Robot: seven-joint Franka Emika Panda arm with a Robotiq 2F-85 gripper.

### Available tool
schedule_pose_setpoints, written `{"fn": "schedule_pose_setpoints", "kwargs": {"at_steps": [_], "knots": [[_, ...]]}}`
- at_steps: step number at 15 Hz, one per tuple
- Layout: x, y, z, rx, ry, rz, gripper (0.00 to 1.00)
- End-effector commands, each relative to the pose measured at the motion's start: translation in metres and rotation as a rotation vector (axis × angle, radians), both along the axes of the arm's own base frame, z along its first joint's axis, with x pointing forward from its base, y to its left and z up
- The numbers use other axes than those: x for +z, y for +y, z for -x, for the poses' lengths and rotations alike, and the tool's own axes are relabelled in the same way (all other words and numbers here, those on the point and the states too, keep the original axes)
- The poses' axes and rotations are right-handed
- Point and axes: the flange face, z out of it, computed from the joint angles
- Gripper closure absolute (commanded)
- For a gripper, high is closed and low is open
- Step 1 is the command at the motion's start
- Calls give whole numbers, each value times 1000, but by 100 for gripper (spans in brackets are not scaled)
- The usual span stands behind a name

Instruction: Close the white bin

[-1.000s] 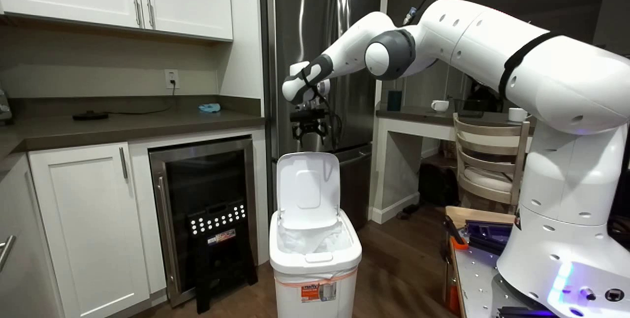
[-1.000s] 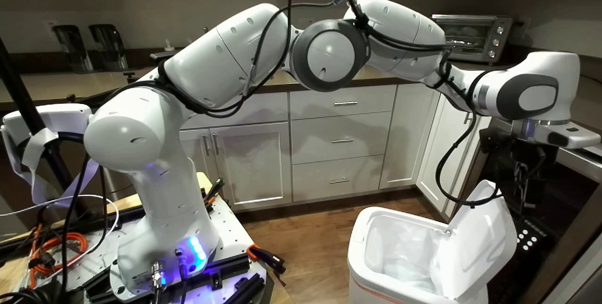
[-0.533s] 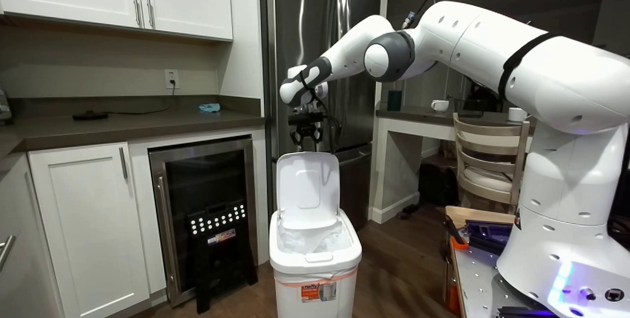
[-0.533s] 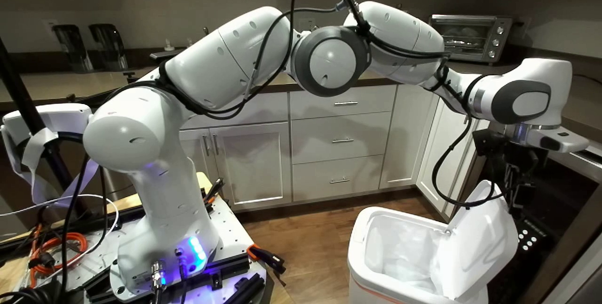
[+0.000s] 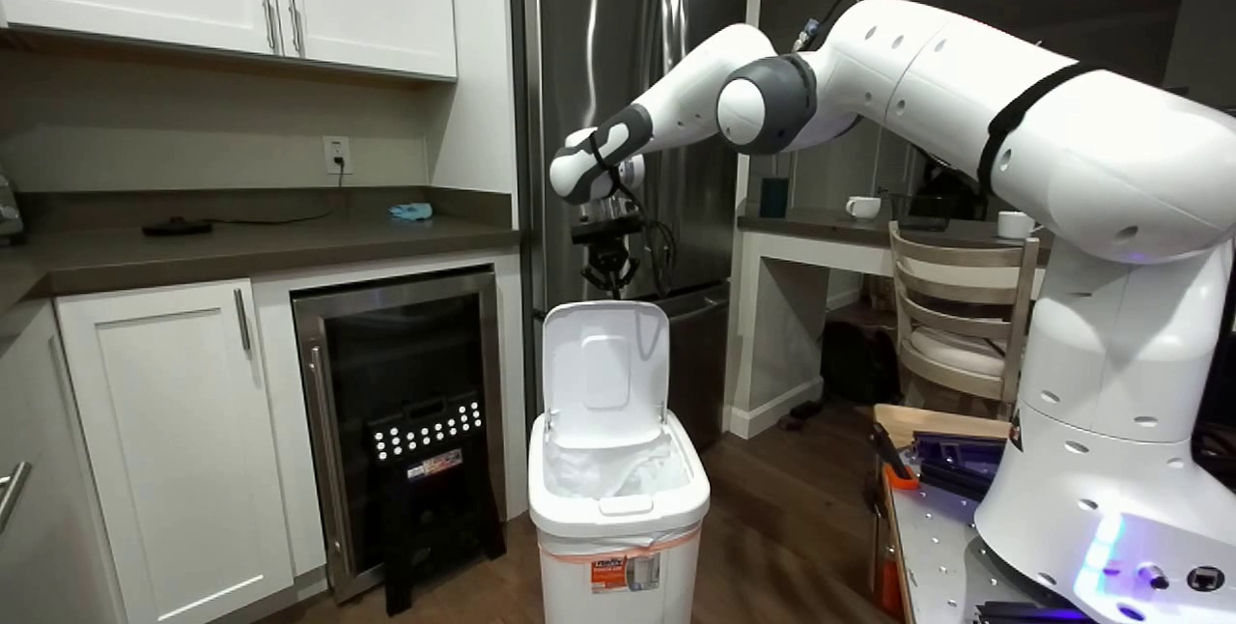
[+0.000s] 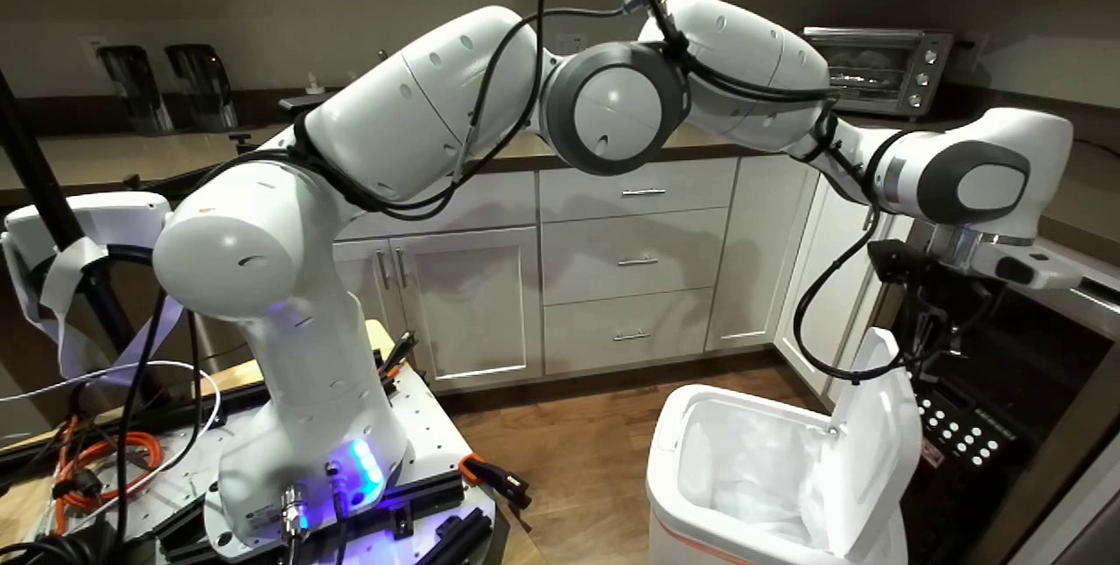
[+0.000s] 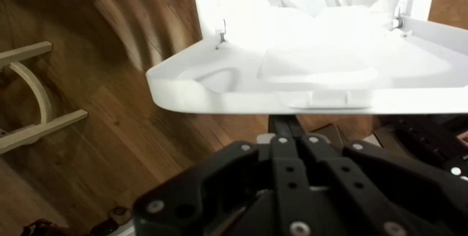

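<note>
The white bin [image 5: 570,516] stands on the floor with an orange-red label on its front and a liner inside. Its hinged lid [image 5: 606,363] is up, close to upright, and shows in both exterior views, here as the raised lid [image 6: 875,451]. My gripper [image 7: 287,122] is shut, fingers together with nothing seen between them. In the wrist view its tips pass under the lid's outer edge and are partly hidden. In an exterior view the gripper [image 6: 920,353] is on the lid's back side, close against it; actual contact is hard to make out.
A black step stool [image 5: 430,498] with white dots stands beside the bin, before a glass-door cooler [image 5: 406,344]. Behind the gripper is a steel fridge [image 5: 579,122]. A black cable [image 6: 809,311] loops down near the lid. A wooden chair [image 5: 956,315] is farther off.
The gripper's fingers have gone from open to shut. The gripper has shifted toward the bin behind the lid, and the lid has swung from leaning back to more upright.
</note>
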Motion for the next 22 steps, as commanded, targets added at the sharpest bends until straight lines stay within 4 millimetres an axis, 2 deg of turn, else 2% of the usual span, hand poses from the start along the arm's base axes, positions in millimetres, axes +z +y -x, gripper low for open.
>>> {"fn": "schedule_pose_setpoints", "kwargs": {"at_steps": [1, 8, 12, 15, 18, 22], "knots": [[-8, 22, 19, 28, 72, -128, 100], [-34, 88, 73, 33, 260, -314, 100], [-42, 121, 86, 123, 210, -304, 100], [-67, 140, 97, 252, 129, -249, 100], [-93, 156, 125, 297, 86, -215, 100], [-132, 167, 162, 316, 64, -215, 100]]}}
